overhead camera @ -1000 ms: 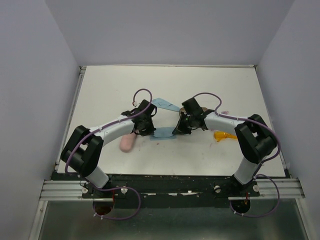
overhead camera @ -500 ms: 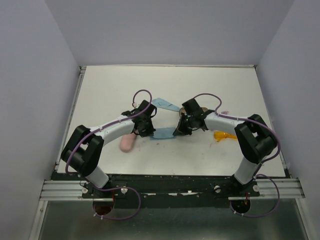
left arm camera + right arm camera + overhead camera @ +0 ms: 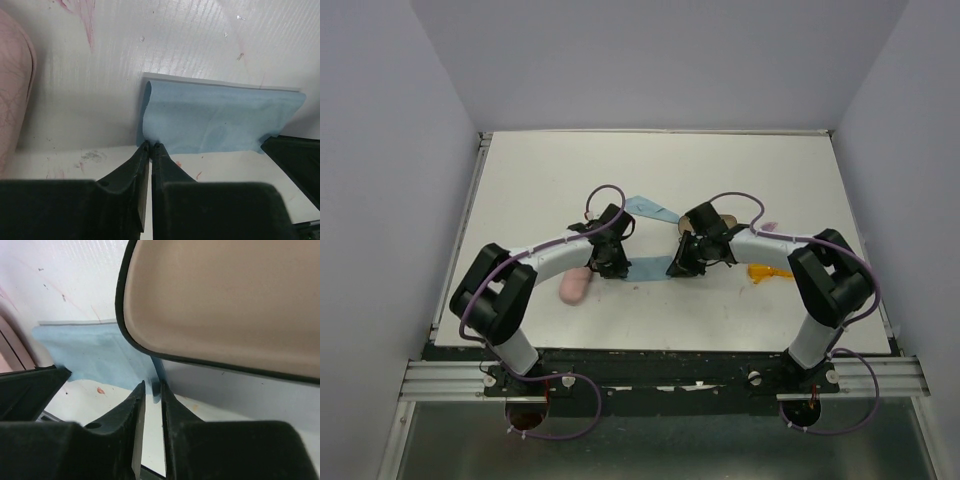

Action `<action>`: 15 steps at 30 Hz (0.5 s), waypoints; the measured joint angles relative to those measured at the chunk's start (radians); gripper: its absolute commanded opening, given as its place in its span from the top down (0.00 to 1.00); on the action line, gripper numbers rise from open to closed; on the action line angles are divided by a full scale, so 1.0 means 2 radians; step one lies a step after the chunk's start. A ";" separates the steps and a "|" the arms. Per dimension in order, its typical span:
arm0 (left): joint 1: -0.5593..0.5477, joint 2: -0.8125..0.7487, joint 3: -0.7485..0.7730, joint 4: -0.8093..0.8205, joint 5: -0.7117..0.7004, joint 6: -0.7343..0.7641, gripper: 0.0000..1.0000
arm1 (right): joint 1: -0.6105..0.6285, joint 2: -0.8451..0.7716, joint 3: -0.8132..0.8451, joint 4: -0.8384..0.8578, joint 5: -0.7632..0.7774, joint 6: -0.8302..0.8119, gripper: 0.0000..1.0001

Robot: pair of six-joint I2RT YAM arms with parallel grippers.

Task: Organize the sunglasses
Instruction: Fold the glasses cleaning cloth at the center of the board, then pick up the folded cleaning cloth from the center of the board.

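From above, both arms bend inward over the white table [image 3: 550,170] and their heads meet at the two ends of a light blue cloth [image 3: 648,267]. The left gripper [image 3: 612,262] is at its left end and the right gripper [image 3: 680,265] at its right end.

Only this view shows the sunglasses. The orange pair [image 3: 767,271] lies near the right edge of the table, beside the right arm. The pale pink-purple pair [image 3: 770,227] lies a little farther back on the same side. Both are well apart from the grippers. A second blue cloth [image 3: 650,208] lies behind the first one, and a pink case [image 3: 574,286] is just beside the left arm.

The left wrist camera shows what the top view hides. The fingers [image 3: 135,170] are very narrow, with only a thin slit between them, and the tips meet the curled edge of the cloth [image 3: 220,120]. I cannot tell if they pinch it. The pink case [image 3: 12,90] fills the left border.

The right wrist camera shows its fingers [image 3: 172,410] slightly apart, and the blue cloth [image 3: 95,350] is visible in the gap. Above them hangs an open case [image 3: 225,300] with a black rim and a beige inside.
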 measured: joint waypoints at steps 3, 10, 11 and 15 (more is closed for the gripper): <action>0.000 -0.004 -0.003 -0.005 -0.002 -0.003 0.61 | 0.000 -0.005 -0.001 0.000 0.002 0.000 0.62; 0.000 -0.037 -0.008 -0.034 -0.008 -0.001 0.34 | 0.000 -0.043 -0.005 -0.016 0.029 -0.005 0.52; 0.000 -0.042 -0.008 -0.037 -0.011 -0.001 0.29 | 0.000 -0.050 -0.005 -0.020 0.034 -0.009 0.50; 0.000 -0.070 -0.007 -0.048 -0.022 0.003 0.22 | 0.000 -0.074 -0.005 -0.028 0.045 -0.032 0.48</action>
